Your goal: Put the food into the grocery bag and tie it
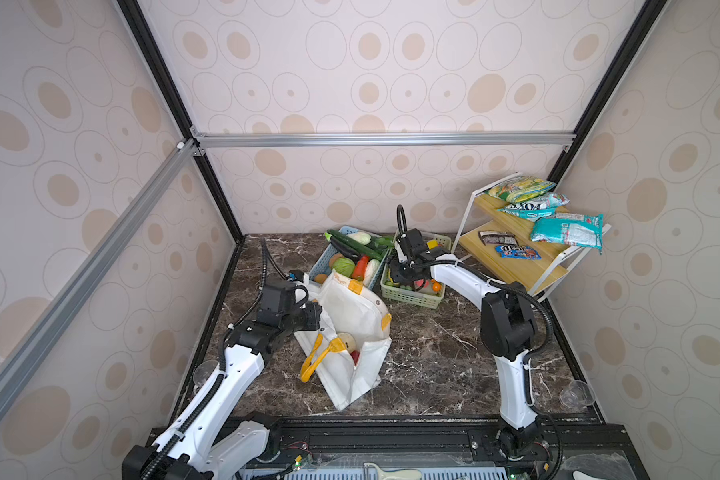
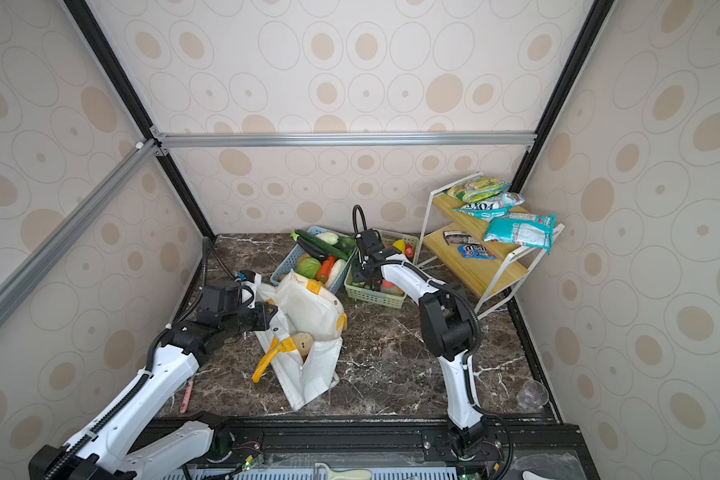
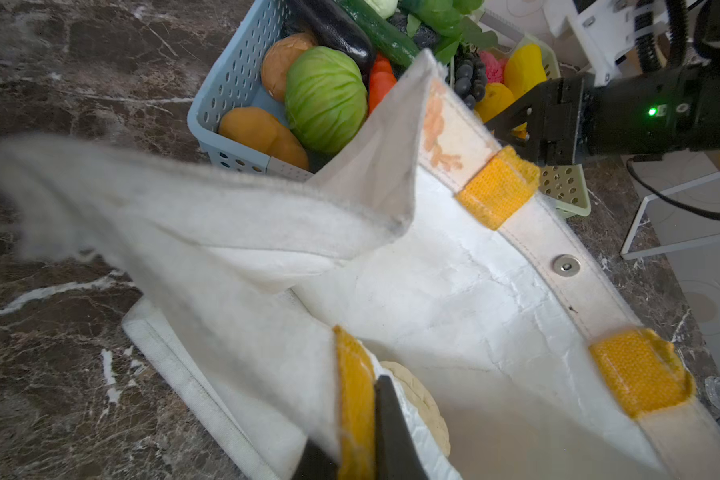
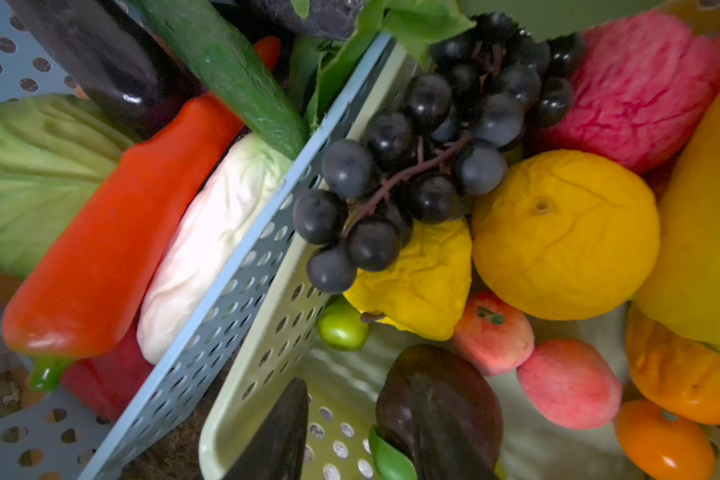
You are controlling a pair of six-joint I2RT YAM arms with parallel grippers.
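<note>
Black plastic at the left: left pincer [image 3: 354,444], pressed together on the rim of the grocery bag [image 1: 350,305], pinching white cloth and a yellow-orange strap [image 3: 356,399] between thin dark fingers [image 3: 391,428]. Rim held up there, mouth gaping upward.

Soft white woven fabric, creased and slumped on the dark, pale-veined marble desk [image 1: 433,353]. Long axis in both top views from just beside the blue basket toward the front edge of the desk, a little slanted. Looped handle [image 2: 267,359] limp over the near side. Along the far rim, two coarse woven tabs [image 3: 495,191] and a round metal snap button [image 3: 567,264], with faint tan print [image 3: 437,137] near the corner. Inside, a tan ridged round piece [image 1: 347,340] and a bit of red [image 1: 355,356].

Next, perforated blue basket [image 1: 321,262] of hard plastic, with a ribbed green cabbage [image 1: 344,266], a smooth red pepper [image 1: 361,266] and a long cucumber [image 1: 356,244].

Pale green perforated basket [image 1: 412,297] wall to wall with the blue one. Food [image 1: 435,286] piled here: glossy dark grapes [image 4: 425,158], a wrinkled round orange-yellow fruit [image 4: 566,232], a crumpled lemon-yellow one [image 4: 420,286], matte pink peaches [image 4: 570,382] and a crinkled magenta one [image 4: 641,87].

Right pincer [image 1: 406,280] tip-down inside this basket, with one dark finger [image 4: 275,432] by the green wall, next to a glossy dark purple fruit [image 4: 437,411]. Cannot tell how far spread, nor whether gripping anything.

Far right: stepped rack of pale wood [image 1: 512,266] in a white metal frame, with crinkly snack packets [image 1: 568,230] on top, and a clear cup [image 1: 576,392] near the front corner.
</note>
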